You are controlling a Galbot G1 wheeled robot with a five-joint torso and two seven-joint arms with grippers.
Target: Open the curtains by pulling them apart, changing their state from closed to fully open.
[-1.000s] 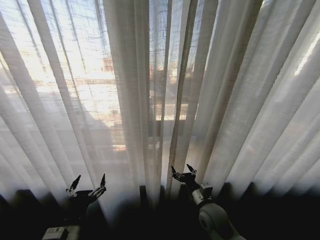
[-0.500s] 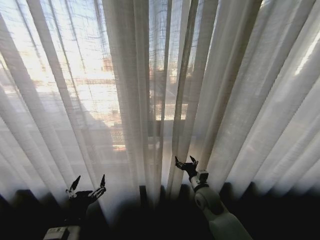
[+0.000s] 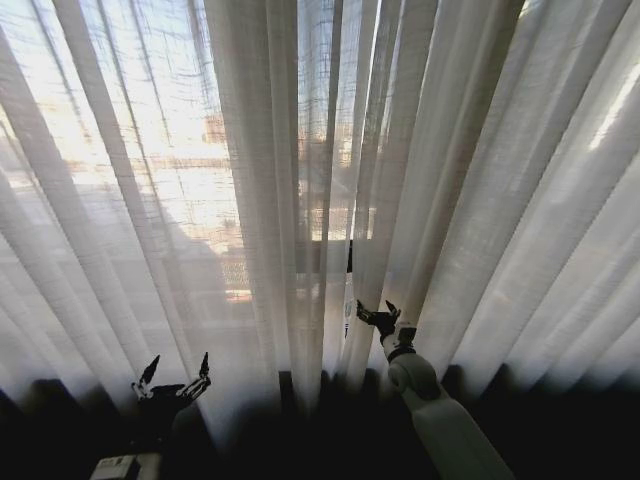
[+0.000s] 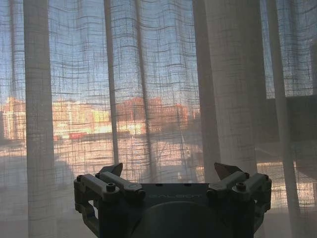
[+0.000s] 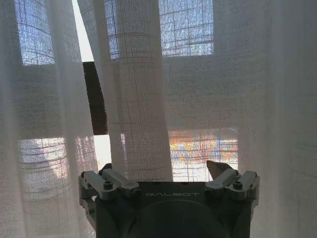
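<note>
The sheer white curtains [image 3: 250, 200] hang shut across the whole window in many vertical pleats. My right gripper [image 3: 378, 314] is open and pressed into the folds just right of the middle seam. A narrow slit [image 3: 348, 270] has parted beside it. In the right wrist view a thick fold [image 5: 143, 119] hangs between the spread fingers of the right gripper [image 5: 163, 169]. Low on the left, my left gripper [image 3: 176, 370] is open and just short of the fabric. The left wrist view has the left gripper [image 4: 168, 171] facing the curtains [image 4: 148, 89], with nothing between its fingers.
A dark window frame bar [image 5: 95, 99] shows through the slit. Buildings [image 4: 99, 119] and bright daylight show through the fabric. The foot of the curtains lies in dark shadow [image 3: 520, 420].
My right gripper has pushed forward into the folds by the seam, and a narrow slit has opened there. The left gripper has stayed put.
</note>
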